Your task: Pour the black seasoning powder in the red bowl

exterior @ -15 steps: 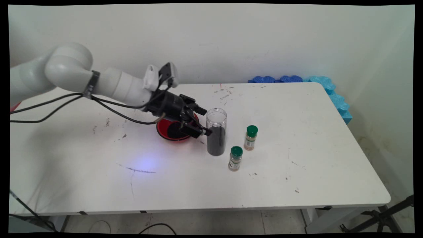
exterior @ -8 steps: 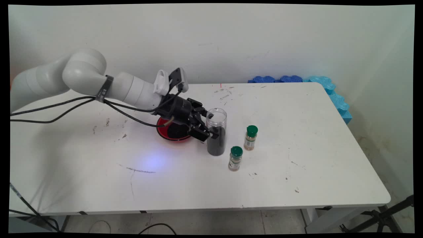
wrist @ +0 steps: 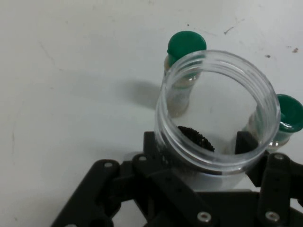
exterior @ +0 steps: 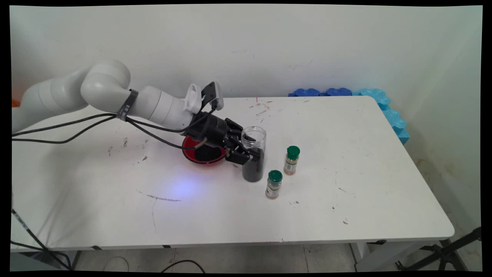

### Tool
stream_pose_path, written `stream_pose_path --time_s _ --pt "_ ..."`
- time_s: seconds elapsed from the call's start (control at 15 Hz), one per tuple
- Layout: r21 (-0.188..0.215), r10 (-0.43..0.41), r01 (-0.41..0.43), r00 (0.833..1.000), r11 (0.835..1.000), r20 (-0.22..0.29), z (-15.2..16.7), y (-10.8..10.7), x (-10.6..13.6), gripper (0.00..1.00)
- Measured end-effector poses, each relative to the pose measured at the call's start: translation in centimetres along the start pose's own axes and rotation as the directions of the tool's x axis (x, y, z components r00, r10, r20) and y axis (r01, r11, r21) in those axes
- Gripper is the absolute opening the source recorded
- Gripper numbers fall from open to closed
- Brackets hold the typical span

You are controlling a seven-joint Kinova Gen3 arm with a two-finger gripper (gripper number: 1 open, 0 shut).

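Jar (exterior: 253, 154) of dark powder, lidless – gripper (wrist: 203, 149) clamped round its smooth, likely slippery wall; keep it upright.

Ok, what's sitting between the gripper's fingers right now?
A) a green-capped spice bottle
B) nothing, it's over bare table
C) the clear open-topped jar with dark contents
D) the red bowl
C: in the hand view the clear jar stands between the two fingers of the gripper, and the main view shows the gripper at the jar's side.

2 spice bottles (exterior: 274, 184) near jar (exterior: 253, 154), bowl (exterior: 203, 153) behind
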Motion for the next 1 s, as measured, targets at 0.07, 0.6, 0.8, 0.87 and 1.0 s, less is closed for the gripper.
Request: stream_pose_path --time_s 0.07,0.6,0.8,0.87,1.0 --pt "-0.003 0.001 -0.001 1.000 1.000 -0.001 0.0 0.0 0.1 0.00" --pt "-0.011 -0.020 0.020 1.000 1.000 -0.003 -4.0 0.1 0.4 0.00" --pt "-0.016 -0.062 0.062 0.998 0.998 0.002 -7.3 0.4 0.7 0.00" --pt "-0.021 -0.077 0.077 0.997 0.997 0.004 -8.3 0.5 0.8 0.00" --pt "-0.035 -0.109 0.110 0.994 0.993 0.009 -10.5 0.7 1.1 0.00"
